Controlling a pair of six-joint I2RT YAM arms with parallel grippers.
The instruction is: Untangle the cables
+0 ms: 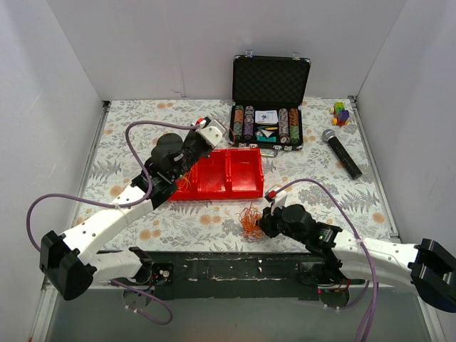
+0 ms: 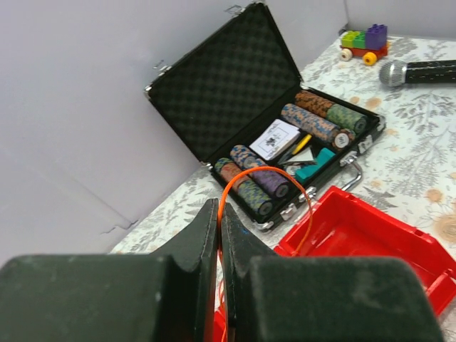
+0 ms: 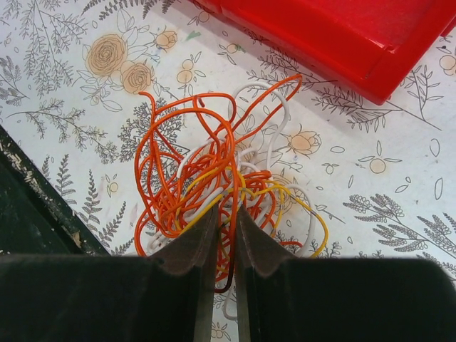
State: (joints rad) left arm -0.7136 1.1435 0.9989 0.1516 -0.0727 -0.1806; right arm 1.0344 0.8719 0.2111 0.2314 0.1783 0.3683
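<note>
The cables (image 1: 249, 217) lie as a fist-sized clump of orange, yellow and white strands (image 3: 214, 157) on the floral tablecloth, just in front of the red bin (image 1: 246, 187). My right gripper (image 1: 263, 222) reaches into the clump's right side. Its jaws (image 3: 236, 210) stand narrow with an orange strand running between them. My left gripper (image 1: 198, 148) hovers over the bin's left end, shut (image 2: 219, 210) on a single orange cable (image 2: 263, 169). That cable arcs up from the jaws and down into the bin (image 2: 370, 235).
An open black case of poker chips (image 1: 269, 107) stands behind the bin. A microphone (image 1: 342, 153) and a small toy of coloured blocks (image 1: 341, 112) lie at the back right. White walls enclose the table. The dark front edge (image 3: 28, 221) runs close to the clump.
</note>
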